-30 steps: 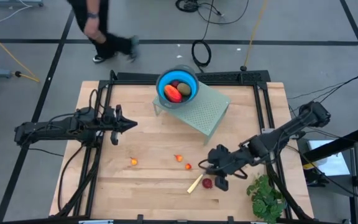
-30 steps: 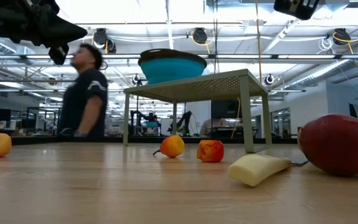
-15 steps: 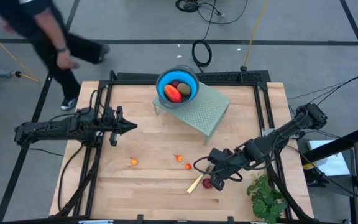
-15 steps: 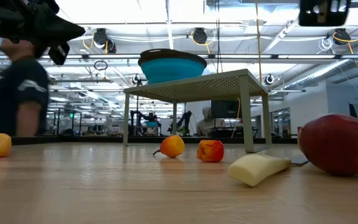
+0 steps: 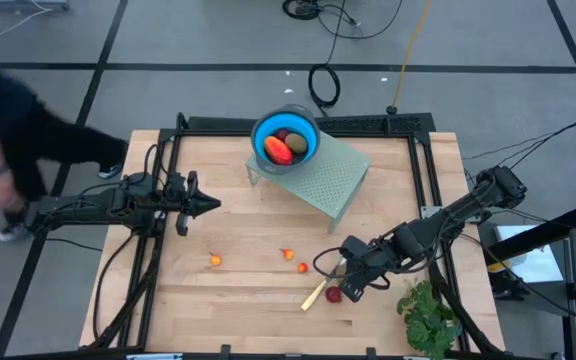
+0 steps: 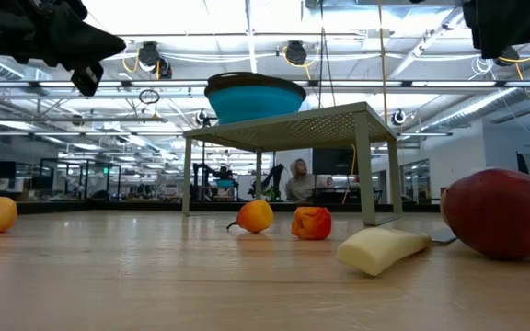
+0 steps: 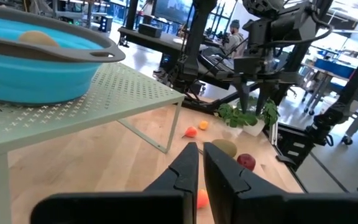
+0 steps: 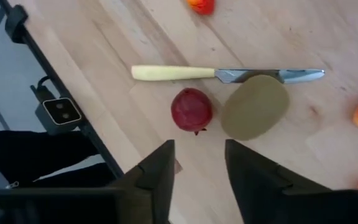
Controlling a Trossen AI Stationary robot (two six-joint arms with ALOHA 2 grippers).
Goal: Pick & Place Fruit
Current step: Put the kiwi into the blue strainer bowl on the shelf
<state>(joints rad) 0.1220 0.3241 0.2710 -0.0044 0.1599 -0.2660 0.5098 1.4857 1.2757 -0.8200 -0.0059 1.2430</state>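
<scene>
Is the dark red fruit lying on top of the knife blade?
No. In the right wrist view the dark red fruit lies on bare wood beside the knife; the brownish-green oval covers the blade.

Bowl (image 5: pixel 285 139) sits on the perforated stand (image 5: pixel 330 183) at counter (image 5: pixel 238 300) rear centre; fruit pieces inside it. Knife (image 8: pixel 222 74) lies near the front edge, right of centre. Round fruit (image 8: pixel 191 110) and oval fruit (image 8: pixel 255 106) lie side by side, just beside the knife. Three small fruits (image 5: pixel 215 260) scattered left of the knife. Leafy bunch (image 5: pixel 428 315) at front right corner. Right hand (image 5: pixel 349 280) above round fruit; left hand (image 5: pixel 206 203) over counter left.
</scene>
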